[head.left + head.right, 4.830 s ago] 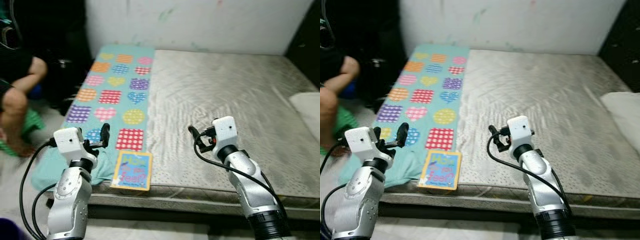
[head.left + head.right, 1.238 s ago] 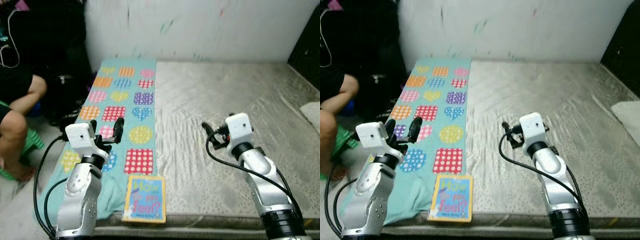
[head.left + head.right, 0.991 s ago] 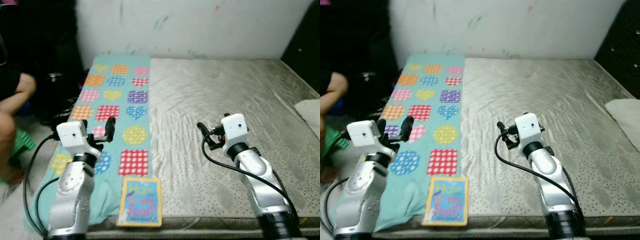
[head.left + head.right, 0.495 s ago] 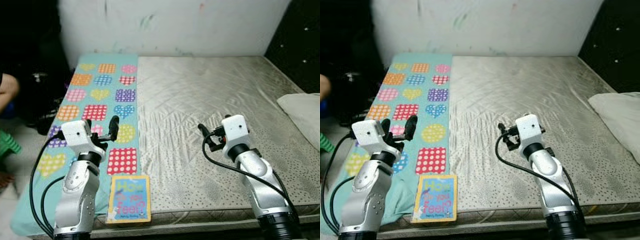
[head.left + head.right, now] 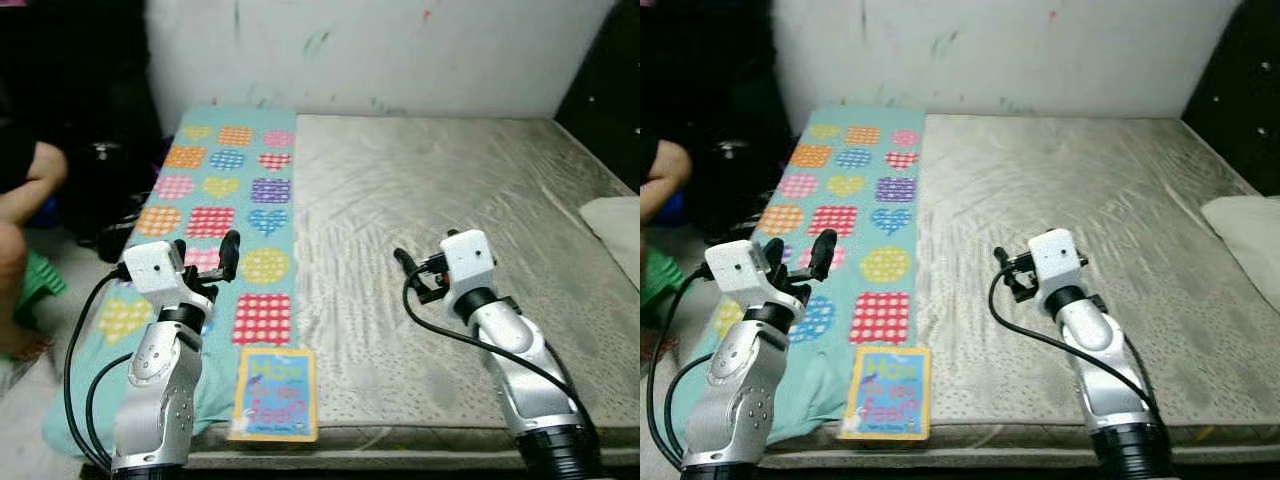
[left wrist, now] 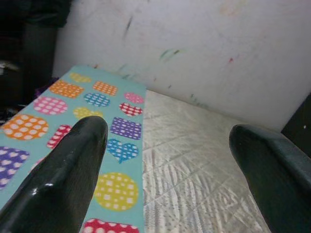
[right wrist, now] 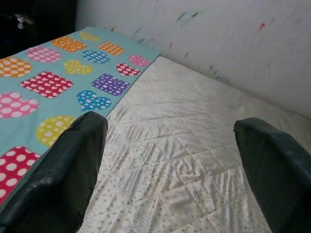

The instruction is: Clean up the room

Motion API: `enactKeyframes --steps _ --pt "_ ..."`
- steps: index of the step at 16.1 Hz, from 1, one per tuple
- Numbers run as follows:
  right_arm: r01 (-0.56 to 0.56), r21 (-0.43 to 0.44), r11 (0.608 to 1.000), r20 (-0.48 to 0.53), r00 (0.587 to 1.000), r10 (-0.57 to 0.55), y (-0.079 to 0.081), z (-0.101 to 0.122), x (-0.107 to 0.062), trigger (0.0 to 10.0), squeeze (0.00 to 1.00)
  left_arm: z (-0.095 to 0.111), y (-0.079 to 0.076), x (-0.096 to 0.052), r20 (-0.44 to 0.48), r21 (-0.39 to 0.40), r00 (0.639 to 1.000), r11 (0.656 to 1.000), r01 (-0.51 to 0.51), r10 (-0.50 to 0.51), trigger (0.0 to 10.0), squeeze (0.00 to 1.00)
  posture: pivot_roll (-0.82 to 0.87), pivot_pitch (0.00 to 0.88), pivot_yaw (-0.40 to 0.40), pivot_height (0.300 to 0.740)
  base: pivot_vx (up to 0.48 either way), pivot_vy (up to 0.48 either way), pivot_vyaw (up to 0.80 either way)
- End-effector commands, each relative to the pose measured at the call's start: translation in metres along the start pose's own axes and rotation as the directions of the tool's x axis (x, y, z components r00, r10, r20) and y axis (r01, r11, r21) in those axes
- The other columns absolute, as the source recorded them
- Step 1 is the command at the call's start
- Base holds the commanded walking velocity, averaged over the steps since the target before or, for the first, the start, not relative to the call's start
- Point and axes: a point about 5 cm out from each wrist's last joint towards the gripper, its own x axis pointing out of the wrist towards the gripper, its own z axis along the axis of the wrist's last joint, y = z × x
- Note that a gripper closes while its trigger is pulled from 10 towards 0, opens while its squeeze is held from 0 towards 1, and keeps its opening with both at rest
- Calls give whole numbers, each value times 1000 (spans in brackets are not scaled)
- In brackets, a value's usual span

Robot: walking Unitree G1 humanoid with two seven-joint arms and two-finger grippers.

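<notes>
A person's knee (image 5: pixel 12 262) shows beside the scuffed wall (image 5: pixel 400 50).

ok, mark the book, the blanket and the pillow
book (image 5: pixel 273 393), left eye view, middle of its cover
blanket (image 5: pixel 222 190), left eye view, patterned top surface
pillow (image 5: pixel 1246 226), right eye view, its white top near the bed's right edge

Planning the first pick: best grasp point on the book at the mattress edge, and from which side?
Probably the near short edge of the book. It lies flat on the mattress, at the near edge beside the patterned blanket, so a top pinch has little to bite. Come low from the robot's side with the open left gripper, which is nearest, one finger under the edge.
</notes>
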Motion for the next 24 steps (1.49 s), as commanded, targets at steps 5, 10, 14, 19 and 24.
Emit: enactKeyframes --steps 5,10,14,19,24 --pt "-6 -9 1000 20 1000 6 -2 6 4 10000 0 1 3 1 0 8 1000 1000 -12 12 10000 0 -171 0 -18 740 0 433 0" --pt "-15 -26 1000 30 999 15 -1 9 7 10000 0 -3 8 1 -27 26 998 998 -54 55 10000 0 -170 0 -16 740 0 0 0" --pt "-9 -14 1000 20 1000 9 -2 8 8 10000 0 -5 9 1 -41 30 998 998 -56 57 10000 0 -169 0 -16 740 0 0 0" --pt "-12 -19 1000 28 1000 12 -2 8 9 10000 0 -5 8 2 -40 21 998 999 -43 44 10000 0 -169 0 -16 740 0 368 -585" --pt "-10 -19 1000 35 999 11 -3 10 10 10000 0 -4 8 2 -35 26 998 998 -53 54 10000 0 -169 0 -14 740 0 192 0"
